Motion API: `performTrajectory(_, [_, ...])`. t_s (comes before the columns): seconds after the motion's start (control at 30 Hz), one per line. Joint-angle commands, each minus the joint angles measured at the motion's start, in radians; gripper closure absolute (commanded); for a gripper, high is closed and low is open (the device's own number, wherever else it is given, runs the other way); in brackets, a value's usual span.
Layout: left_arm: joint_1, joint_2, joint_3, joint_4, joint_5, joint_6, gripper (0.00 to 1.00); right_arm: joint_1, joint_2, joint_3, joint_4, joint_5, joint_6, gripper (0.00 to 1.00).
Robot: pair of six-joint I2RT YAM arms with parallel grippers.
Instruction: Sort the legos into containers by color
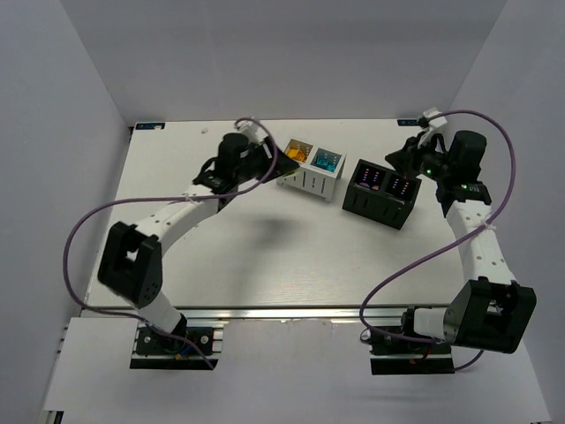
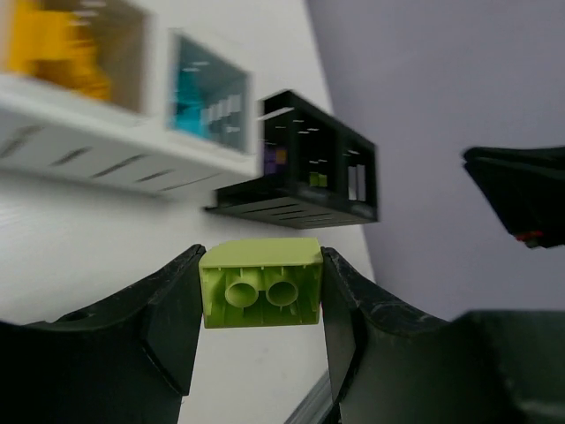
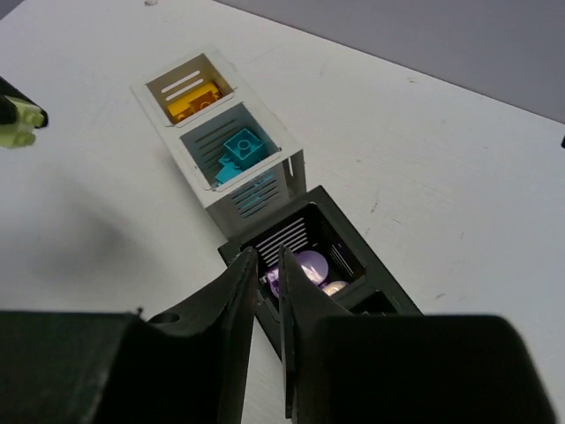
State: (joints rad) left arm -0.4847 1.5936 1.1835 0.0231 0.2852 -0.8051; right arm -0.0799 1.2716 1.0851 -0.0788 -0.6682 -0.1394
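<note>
The left fingers are clamped on a lime green brick – its face with two round hollows toward the wrist camera – raised above the bench, just beside the white container (orange bricks in one compartment, cyan bricks in the other). The right fingers are drawn nearly together, a thin slit between them, above the black container, over its compartment of purple pieces. Its other compartment seems to hold something lime, though that view is blurred.

White table enclosed by plain pale-grey walls.
</note>
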Motion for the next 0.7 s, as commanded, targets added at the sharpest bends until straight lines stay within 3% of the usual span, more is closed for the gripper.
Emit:
performTrajectory(0.0, [-0.125, 0.101, 0.171, 0.083, 0.019, -0.035, 0.76, -0.063, -0.041, 0.049, 0.007, -0.043, 0.101, 0.78])
performTrajectory(0.13, [-0.213, 0.338, 0.405, 0.072, 0.052, -0.042, 0.76, -0.155, -0.075, 0.036, 0.011, -0.067, 0.132, 0.73])
performTrajectory(0.43, [-0.353, 0.715, 1.034, -0.117, 0.077, 0.017, 0.76, -0.185, -0.117, 0.045, -0.003, -0.044, 0.13, 0.7])
performTrajectory(0.67, [-0.379, 0.778, 1.051, -0.031, 0.042, 0.033, 0.74, -0.199, -0.107, 0.073, 0.007, -0.042, 0.132, 0.7])
